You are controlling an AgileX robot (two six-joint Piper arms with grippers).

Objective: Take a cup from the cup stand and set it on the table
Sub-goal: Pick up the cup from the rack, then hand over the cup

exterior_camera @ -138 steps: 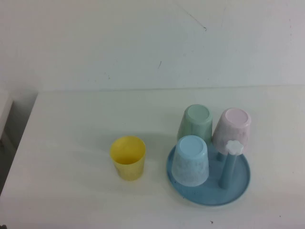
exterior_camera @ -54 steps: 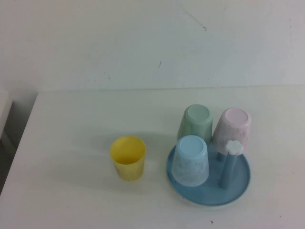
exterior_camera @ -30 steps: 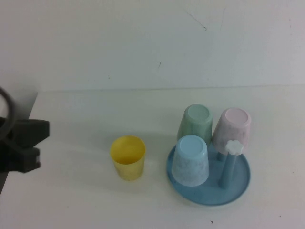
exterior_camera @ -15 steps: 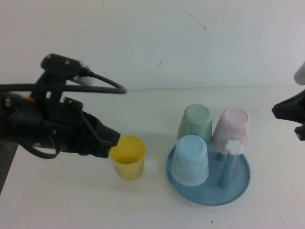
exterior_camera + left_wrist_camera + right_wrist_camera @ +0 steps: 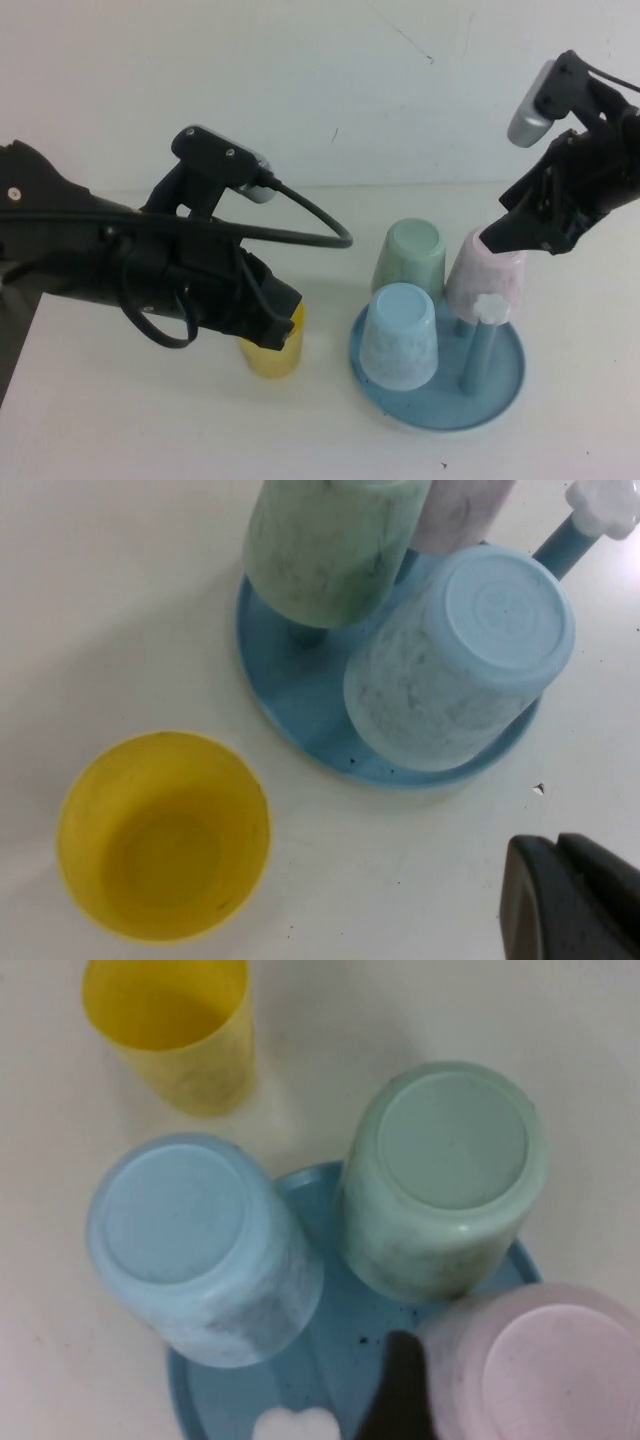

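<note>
My right tool (image 5: pixel 497 238) hovers at the inverted pink cup (image 5: pixel 487 272) on the cup stand (image 5: pixel 437 412), approaching to grasp; my left tool (image 5: pixel 275 312) hovers over the yellow cup; grip states unclear.

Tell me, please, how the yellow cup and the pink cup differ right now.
The yellow cup stands mouth up on the table, under the left gripper; the pink cup hangs upside down, tilted, on the cup stand, by the right gripper. Both are tapered tumblers.

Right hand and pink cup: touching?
Cannot tell. In the high view the right hand overlaps the pink cup's top; the right wrist view shows one finger beside it, with no clear gap or contact.
</note>
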